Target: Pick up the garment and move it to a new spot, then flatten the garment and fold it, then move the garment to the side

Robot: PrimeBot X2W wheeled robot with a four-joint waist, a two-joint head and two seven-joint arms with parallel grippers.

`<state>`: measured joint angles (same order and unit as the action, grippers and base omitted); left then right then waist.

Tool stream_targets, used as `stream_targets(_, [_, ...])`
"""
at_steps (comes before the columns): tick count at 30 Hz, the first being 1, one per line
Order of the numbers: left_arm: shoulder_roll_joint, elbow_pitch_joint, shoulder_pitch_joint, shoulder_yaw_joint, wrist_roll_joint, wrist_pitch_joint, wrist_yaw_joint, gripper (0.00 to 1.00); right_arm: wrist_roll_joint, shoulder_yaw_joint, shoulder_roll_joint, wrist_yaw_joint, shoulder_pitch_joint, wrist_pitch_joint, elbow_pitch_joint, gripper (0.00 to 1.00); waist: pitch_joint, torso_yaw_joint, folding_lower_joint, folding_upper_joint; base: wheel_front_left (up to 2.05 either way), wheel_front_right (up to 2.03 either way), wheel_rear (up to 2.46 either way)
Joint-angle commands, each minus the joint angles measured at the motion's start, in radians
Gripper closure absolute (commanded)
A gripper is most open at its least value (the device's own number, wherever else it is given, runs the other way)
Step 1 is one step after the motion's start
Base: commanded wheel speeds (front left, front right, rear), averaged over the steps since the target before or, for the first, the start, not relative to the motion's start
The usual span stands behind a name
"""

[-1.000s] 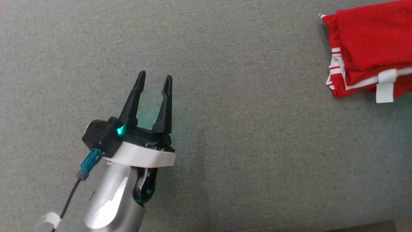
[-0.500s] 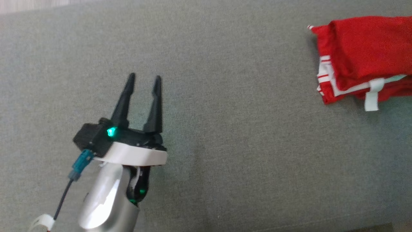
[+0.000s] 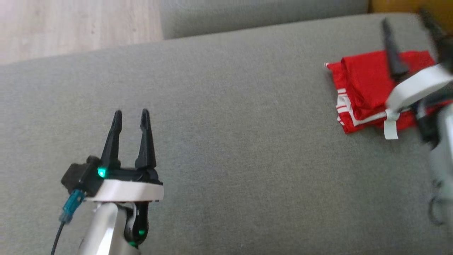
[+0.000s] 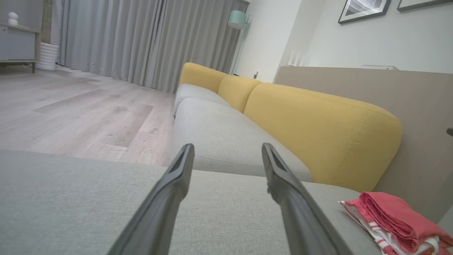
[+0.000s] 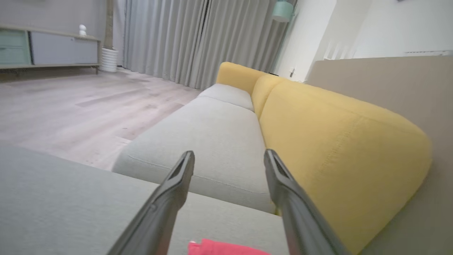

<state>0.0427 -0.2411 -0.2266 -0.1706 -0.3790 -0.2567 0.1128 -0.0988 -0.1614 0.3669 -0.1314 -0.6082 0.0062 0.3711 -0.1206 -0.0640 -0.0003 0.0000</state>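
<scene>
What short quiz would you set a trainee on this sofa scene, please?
1. Fill the gap: the left gripper and the right gripper both have their jaws ____.
2. In the head view, which gripper is nearer the folded red garment with white stripes? A: left. B: right.
3. True or false: the garment hangs from the left gripper.
Key: 1. Open. 2. B. 3. False; it lies on the grey fabric sofa seat.
</scene>
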Motion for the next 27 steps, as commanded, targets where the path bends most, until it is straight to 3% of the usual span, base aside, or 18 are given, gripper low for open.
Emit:
stream_targets(1, [0.008,0.024,-0.008,0.039,-0.01,-0.005,-0.007,0.0,-0.015,-0.014,-0.03,0.001,0.031,-0.01,-0.052,0.0,0.03,0.018,0.0003,0.0,0.0,0.0,0.0])
stream_targets(12, [0.01,-0.019,0.075,0.049,0.011,-0.005,0.006,0.0,-0.083,0.102,-0.287,0.001,0.237,-0.11,-0.085,0.0,0.095,0.055,0.0003,0.0,0.0,0.0,0.0])
stream_targets(18, [0.009,-0.028,0.106,0.061,0.005,-0.005,0.009,0.0,-0.11,0.107,-0.315,0.001,0.325,-0.171,-0.05,0.0,0.12,0.067,0.0003,0.0,0.0,0.0,0.0])
stream_targets(27, [0.008,-0.034,0.125,0.068,-0.02,-0.005,0.01,0.0,-0.18,0.025,-0.316,0.001,0.401,-0.247,0.028,0.0,0.125,0.075,0.0003,0.0,0.0,0.0,0.0])
